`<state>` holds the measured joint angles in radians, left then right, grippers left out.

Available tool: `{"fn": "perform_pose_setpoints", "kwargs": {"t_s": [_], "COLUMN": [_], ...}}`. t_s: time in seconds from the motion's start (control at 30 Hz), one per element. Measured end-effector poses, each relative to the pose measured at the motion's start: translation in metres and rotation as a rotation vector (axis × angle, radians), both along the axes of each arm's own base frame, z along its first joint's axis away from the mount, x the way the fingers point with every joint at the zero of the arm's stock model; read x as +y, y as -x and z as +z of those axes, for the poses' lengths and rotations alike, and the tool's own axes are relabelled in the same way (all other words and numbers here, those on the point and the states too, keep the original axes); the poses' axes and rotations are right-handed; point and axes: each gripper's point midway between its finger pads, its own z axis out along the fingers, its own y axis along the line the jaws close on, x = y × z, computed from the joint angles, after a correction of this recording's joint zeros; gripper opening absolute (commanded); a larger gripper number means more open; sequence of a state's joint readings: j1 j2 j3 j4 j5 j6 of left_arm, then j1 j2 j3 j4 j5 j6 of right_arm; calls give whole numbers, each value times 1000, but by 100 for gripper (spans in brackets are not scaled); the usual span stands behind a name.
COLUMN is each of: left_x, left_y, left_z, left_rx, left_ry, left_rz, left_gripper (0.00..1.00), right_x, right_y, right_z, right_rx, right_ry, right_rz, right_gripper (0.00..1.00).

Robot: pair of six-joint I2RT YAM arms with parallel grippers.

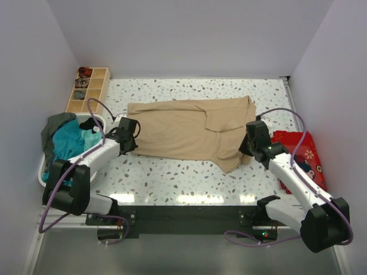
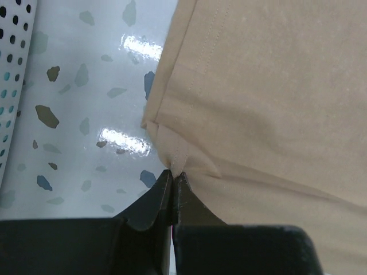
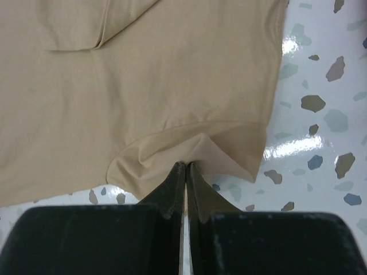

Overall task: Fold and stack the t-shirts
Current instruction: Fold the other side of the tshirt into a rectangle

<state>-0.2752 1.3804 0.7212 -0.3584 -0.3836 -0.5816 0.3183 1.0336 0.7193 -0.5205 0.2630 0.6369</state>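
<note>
We see the left gripper (image 2: 173, 175) closed on the sandy-beige t-shirt (image 1: 183, 129) at its left near corner, the right gripper (image 3: 186, 166) closed on its right near edge

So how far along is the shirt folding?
The beige shirt lies flat on the table, one sleeve seemingly folded in. The left gripper and right gripper are each shut on its near edge, ready to fold. The teal shirt and dark shirt wait in the basket; a folded red patterned shirt lies at the right.
</note>
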Motion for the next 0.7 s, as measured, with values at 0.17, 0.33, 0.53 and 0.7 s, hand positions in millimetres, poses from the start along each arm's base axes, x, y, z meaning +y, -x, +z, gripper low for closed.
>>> {"fn": "perform_pose_setpoints", "kwargs": {"t_s": [0.17, 0.33, 0.53, 0.7], "left_x": [4, 4, 3, 1], "left_y": [-11, -23, -24, -24], "left_z": [-1, 2, 3, 8], "left_rx": [5, -5, 0, -10], "left_ry": [-5, 3, 8, 24], "left_rz": [12, 3, -23, -57], "left_gripper": [0, 0, 0, 0], "right_x": [3, 0, -17, -30], "right_y": [-24, -53, -68, -77], "right_z": [0, 16, 23, 27], "right_rx": [-7, -60, -93, -93], "right_ry": [20, 20, 42, 57], "right_rz": [-3, -24, -60, -80], "right_gripper": [0, 0, 0, 0]}}
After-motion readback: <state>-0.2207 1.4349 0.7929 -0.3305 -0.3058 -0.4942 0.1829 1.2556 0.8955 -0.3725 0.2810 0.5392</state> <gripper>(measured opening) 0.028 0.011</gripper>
